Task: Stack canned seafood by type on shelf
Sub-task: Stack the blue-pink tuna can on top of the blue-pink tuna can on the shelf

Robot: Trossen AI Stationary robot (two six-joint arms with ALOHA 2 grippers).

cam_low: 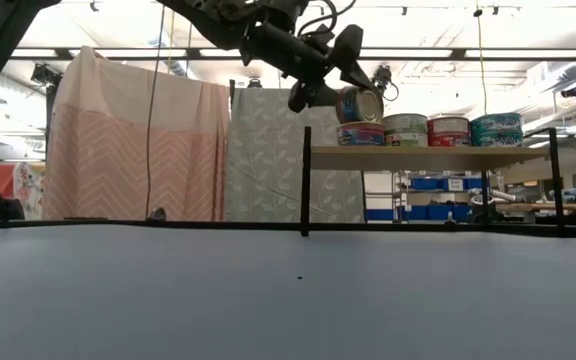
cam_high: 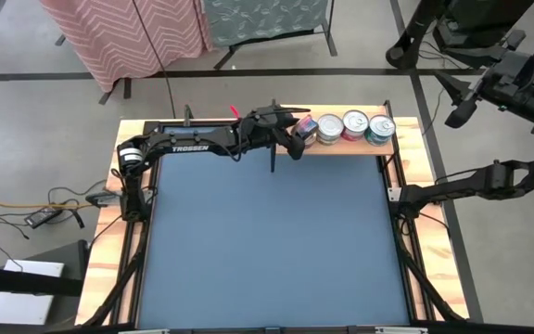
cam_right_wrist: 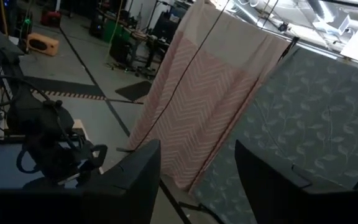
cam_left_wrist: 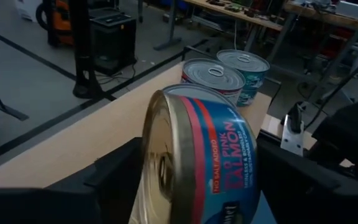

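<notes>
The shelf (cam_high: 346, 147) is a light-wood plank at the table's far edge, right of centre, on dark uprights. Three silver-lidded tins stand on it in the high view (cam_high: 330, 128) (cam_high: 355, 125) (cam_high: 380, 128), with red and teal labels. The low view shows one more tin (cam_low: 360, 133) at the shelf's left end. My left gripper (cam_high: 300, 132) hovers over that end, closing on a blue-and-red "pink salmon" tin (cam_left_wrist: 197, 162) with a gold lid. My right gripper (cam_right_wrist: 197, 186) is open, raised beyond the table's right edge (cam_high: 459, 115). My left gripper has the salmon tin between its two fingers, one finger (cam_left_wrist: 114, 183) beside the gold lid (cam_left_wrist: 163, 162) and the other (cam_left_wrist: 303, 180) at the opposite flat end. The tin is tipped on its edge and rests on the shelf's left-end tin (cam_low: 360, 133).
The blue table top (cam_high: 267, 250) lies in front of the shelf. A dark upright (cam_low: 306, 180) stands at the shelf's left end and another (cam_low: 555, 180) at its right. Curtains and workshop benches show beyond the table's far edge.
</notes>
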